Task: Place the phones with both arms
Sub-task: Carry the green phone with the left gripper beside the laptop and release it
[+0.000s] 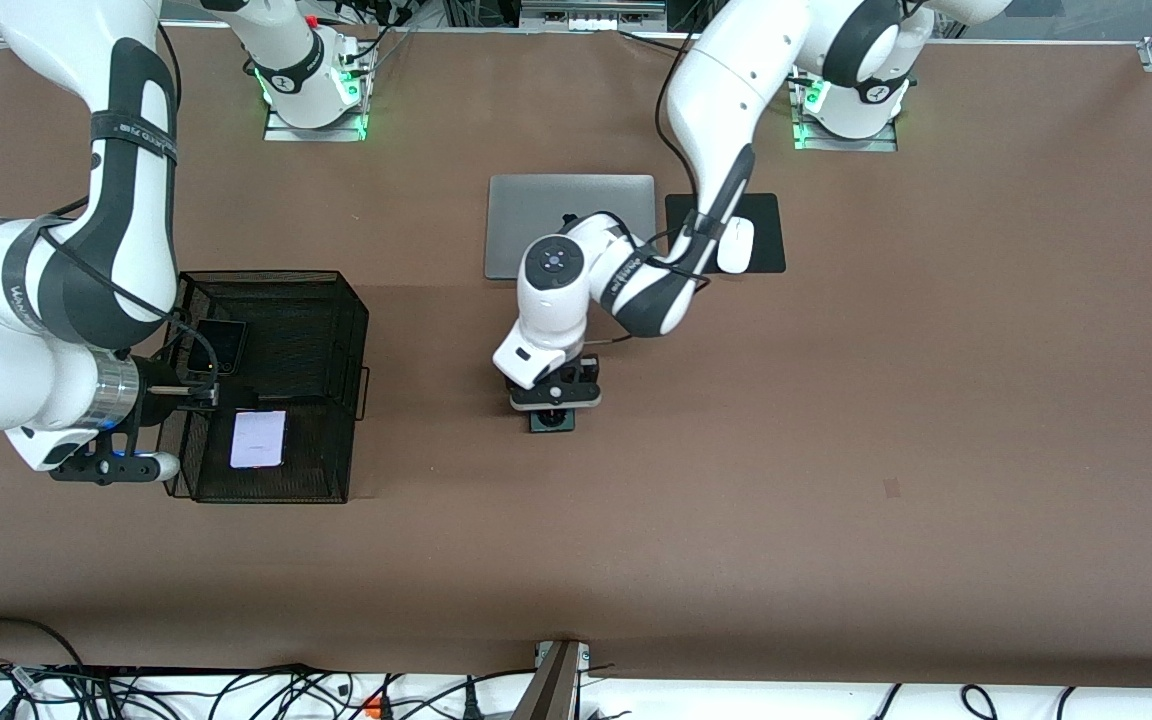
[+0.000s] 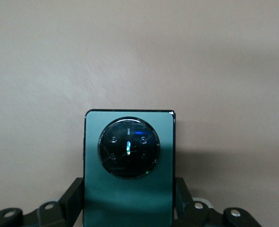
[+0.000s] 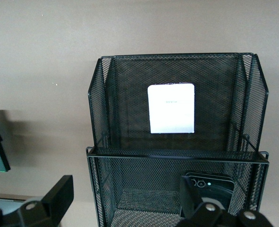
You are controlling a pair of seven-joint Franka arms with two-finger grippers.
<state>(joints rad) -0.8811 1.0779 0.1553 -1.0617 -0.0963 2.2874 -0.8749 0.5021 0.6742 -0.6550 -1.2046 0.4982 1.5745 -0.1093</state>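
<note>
Phones sit apart: the green phone (image 2: 129,170) lies mid-desk, clasped between the left gripper (image 1: 555,398) fingers. The lilac phone (image 1: 258,439) and black phone (image 1: 217,346) rest in separate compartments of the mesh basket (image 1: 336,330) near the right arm's end, where the right gripper (image 1: 198,394), unclenched, hovers. A laptop (image 1: 536,205) and mouse (image 1: 736,245) lie nearer the bases.

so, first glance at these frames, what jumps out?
The left gripper at mid-table, nearer the front camera than the silver laptop, has its fingers either side of the dark green phone, whose round camera ring shows in the left wrist view. Toward the right arm's end, the black mesh basket holds the pale lilac-white phone in one compartment and the black flip phone in the other, with the right gripper over it.
</note>
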